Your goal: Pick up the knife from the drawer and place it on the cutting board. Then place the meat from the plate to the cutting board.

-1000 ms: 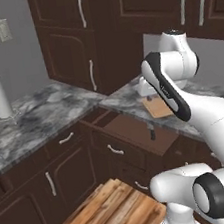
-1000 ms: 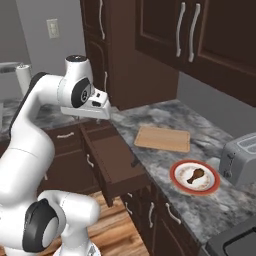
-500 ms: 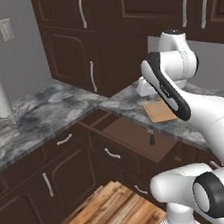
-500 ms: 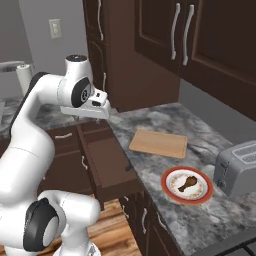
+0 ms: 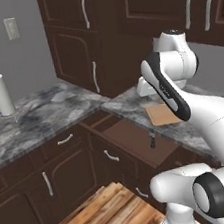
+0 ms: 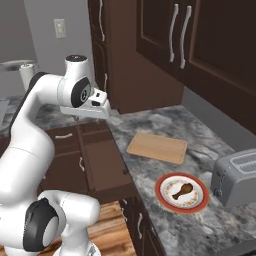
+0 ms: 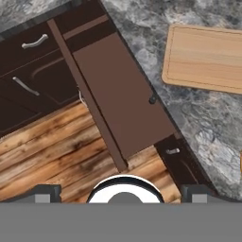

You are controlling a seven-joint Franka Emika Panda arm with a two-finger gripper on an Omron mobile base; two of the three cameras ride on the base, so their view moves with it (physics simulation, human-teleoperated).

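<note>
The wide dark-brown drawer (image 7: 124, 94) stands pulled out below the counter, also seen as the drawer (image 6: 102, 161) from the right and the drawer (image 5: 137, 136) from the left. The knife (image 7: 152, 99) shows as a small dark piece at the drawer's counter-side edge, and as the knife (image 5: 152, 140). The light-tan cutting board (image 6: 157, 147) lies bare on the grey counter. Nearer to me is the red-rimmed plate (image 6: 181, 192) with the brown meat (image 6: 180, 190) on it. My gripper (image 7: 123, 192) hangs high above the drawer, open, with nothing between its fingertips (image 7: 45, 192).
A silver toaster (image 6: 237, 177) stands right of the plate. A paper towel roll (image 5: 1, 94) stands on the far left counter. Dark upper cabinets hang over the counter, and narrower drawers (image 7: 33, 45) flank the open one. Wooden floor (image 5: 103, 216) lies below.
Both base views have shifted a little, so the camera has moved; the drawer and counter now sit closer. The arm keeps its pose and the gripper stays open.
</note>
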